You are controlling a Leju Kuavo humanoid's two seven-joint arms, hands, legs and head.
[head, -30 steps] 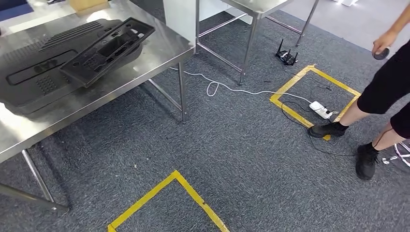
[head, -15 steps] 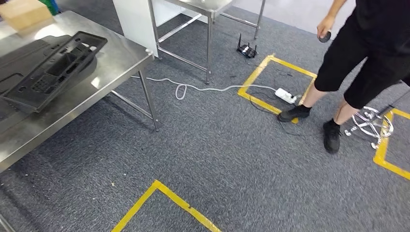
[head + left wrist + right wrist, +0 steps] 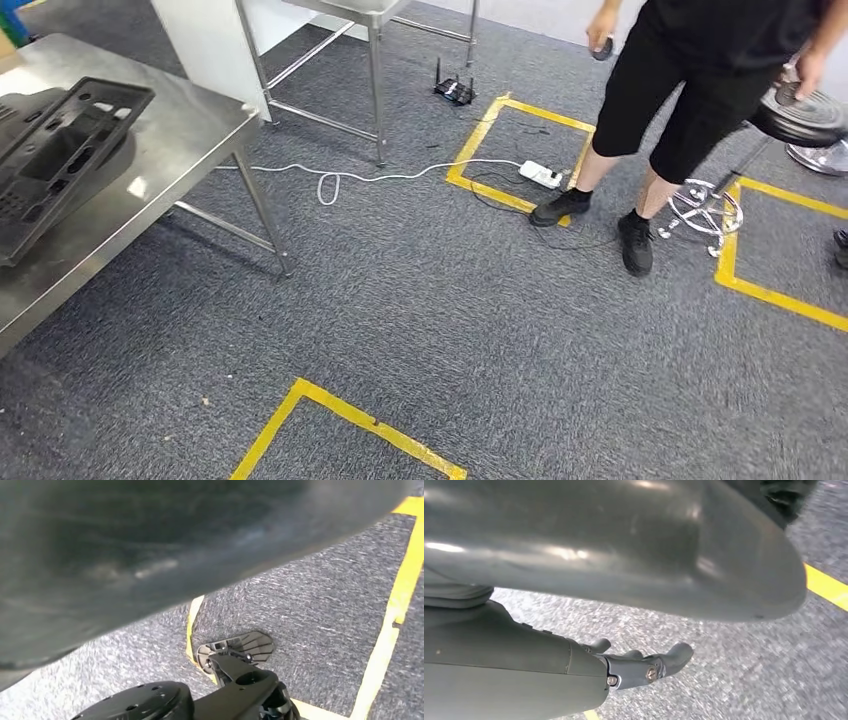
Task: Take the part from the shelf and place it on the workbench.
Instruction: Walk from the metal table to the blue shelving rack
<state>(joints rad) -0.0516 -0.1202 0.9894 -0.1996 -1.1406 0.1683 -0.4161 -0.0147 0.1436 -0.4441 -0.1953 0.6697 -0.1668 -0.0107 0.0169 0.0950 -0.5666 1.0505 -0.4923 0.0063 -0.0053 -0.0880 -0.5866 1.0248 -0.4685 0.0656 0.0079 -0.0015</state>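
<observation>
The robot's view has swung right: the bench [image 3: 170,130] slides toward the left edge, black part [image 3: 55,150] lying on it. Its right hand [image 3: 644,667] hangs with loosely curled, unladen fingers; left hand's state cannot be told.

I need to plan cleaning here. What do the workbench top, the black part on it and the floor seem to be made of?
Workbench: probably stainless steel, brushed, with bright reflections. Black part: seemingly moulded plastic, matte, ribbed with cut-outs. Floor: grey short-pile carpet, speckled texture, marked with yellow tape.
</observation>
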